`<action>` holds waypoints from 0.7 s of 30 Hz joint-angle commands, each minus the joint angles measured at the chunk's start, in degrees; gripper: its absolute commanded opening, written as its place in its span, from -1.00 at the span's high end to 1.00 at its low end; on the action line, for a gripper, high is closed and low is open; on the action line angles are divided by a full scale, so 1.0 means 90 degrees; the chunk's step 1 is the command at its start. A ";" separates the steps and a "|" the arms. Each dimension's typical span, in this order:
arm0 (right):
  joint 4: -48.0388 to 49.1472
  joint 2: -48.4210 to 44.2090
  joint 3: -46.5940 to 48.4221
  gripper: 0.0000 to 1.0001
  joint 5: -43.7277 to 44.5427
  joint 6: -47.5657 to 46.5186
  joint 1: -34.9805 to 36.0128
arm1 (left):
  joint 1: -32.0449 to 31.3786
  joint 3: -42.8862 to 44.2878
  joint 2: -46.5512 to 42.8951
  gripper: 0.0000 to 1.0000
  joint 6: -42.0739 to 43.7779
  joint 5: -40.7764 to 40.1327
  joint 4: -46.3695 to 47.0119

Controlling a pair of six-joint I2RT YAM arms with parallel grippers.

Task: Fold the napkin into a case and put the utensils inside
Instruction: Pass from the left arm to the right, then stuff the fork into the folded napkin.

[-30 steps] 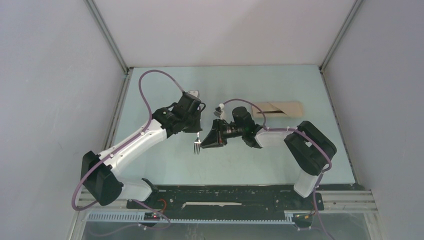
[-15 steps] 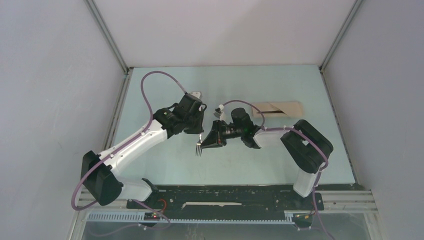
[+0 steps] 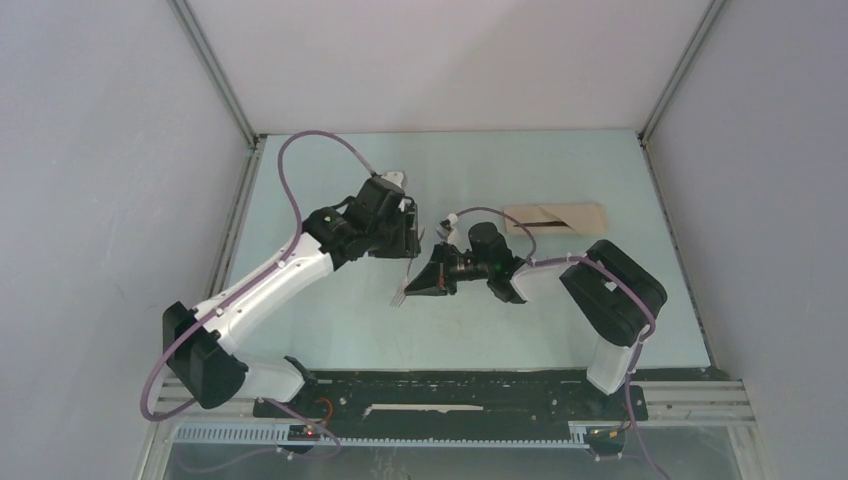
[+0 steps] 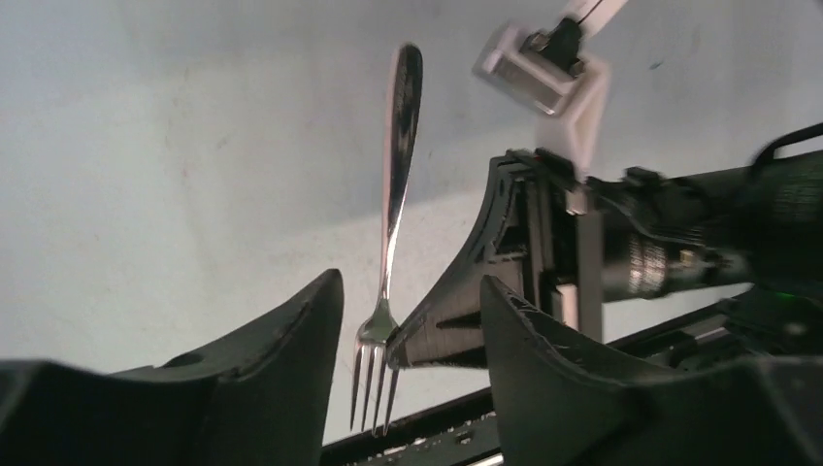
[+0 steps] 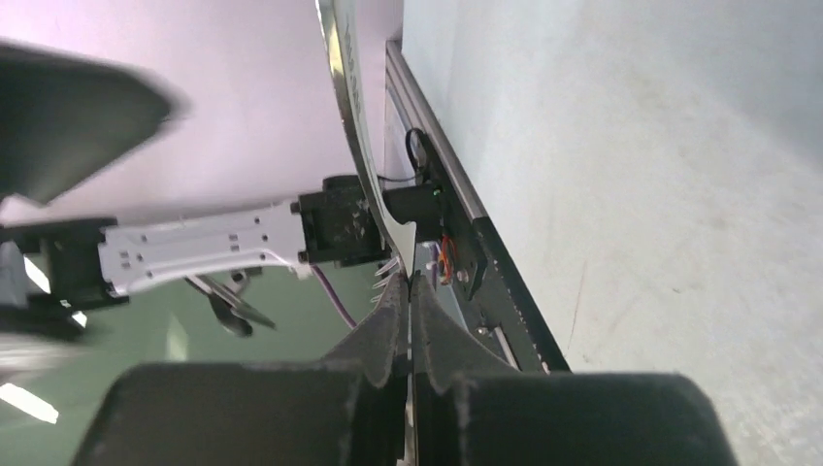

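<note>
The napkin (image 3: 555, 218) lies folded into a flat tan case at the table's far right, close behind the right arm. The left gripper (image 4: 410, 291) stands with jaws apart on either side of the fork (image 4: 398, 165), not touching it. The right gripper (image 5: 410, 291) is pinched tight on its neck, just above the tines. The left should probably draw clear before the right carries the fork, handle first, to the case's mouth. The pale blue table (image 3: 300, 320) looks smooth and matte; plain grey walls (image 3: 420, 60) enclose it.
</note>
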 commanded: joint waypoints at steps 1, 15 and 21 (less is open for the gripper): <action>0.1101 -0.0253 -0.0428 1.00 0.0658 0.1551 -0.0350 | 0.0015 0.0787 -0.0425 -0.27 0.0211 -0.0229 -0.0175; -0.2932 -0.1878 -0.0268 1.00 0.2986 0.3010 -0.1527 | 0.0169 0.0149 -0.2072 -0.35 0.0376 0.0427 -0.0094; -0.3782 -0.1851 0.0108 1.00 0.2820 0.3585 -0.2026 | 0.0168 -0.0008 -0.2409 -0.35 0.0348 0.0581 -0.0083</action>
